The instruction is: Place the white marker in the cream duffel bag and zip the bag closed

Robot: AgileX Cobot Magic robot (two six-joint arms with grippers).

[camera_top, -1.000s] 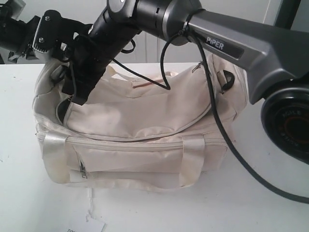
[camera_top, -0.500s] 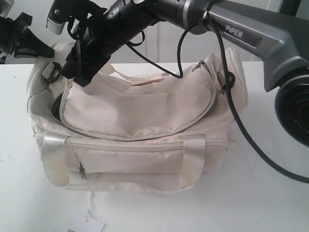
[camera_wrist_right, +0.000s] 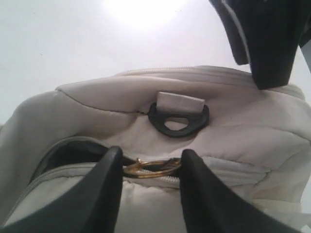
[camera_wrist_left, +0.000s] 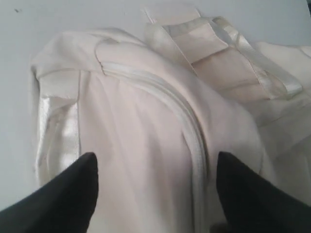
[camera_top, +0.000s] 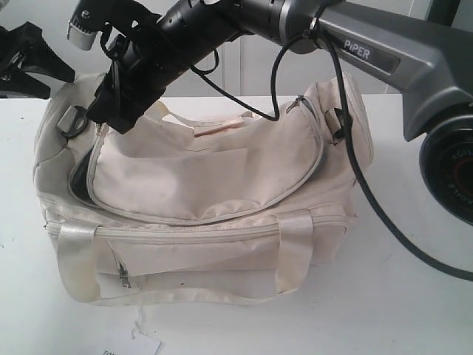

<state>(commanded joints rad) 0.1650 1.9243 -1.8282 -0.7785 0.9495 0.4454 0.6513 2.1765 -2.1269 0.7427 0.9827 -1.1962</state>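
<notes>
Since the earlier frames, the right gripper [camera_wrist_right: 151,160] has travelled upward and toward the left end of the large soft cream fabric duffel bag [camera_top: 207,177]. That end of the bag has shifted leftward with it across the white table [camera_top: 414,310].

1. Right gripper: its two black fingers are closed narrowly on the gold ring-shaped zip pull [camera_wrist_right: 150,168], which spans the space between them. The pull sits just below the black D-shaped end clip [camera_wrist_right: 156,116].
2. Left gripper [camera_wrist_left: 156,160]: jaws spread wide and holding nothing. It hovers over the cream fabric and zip line at the bag's left end.
3. Curved top zip: open along most of its length. A dark opening [camera_top: 77,177] shows at the left end, beside the pull.
4. Bag: resting upright on the table, satin cream straps [camera_top: 295,251] hanging down its front face.
5. White marker: not visible in any view, so its position cannot be told.
</notes>
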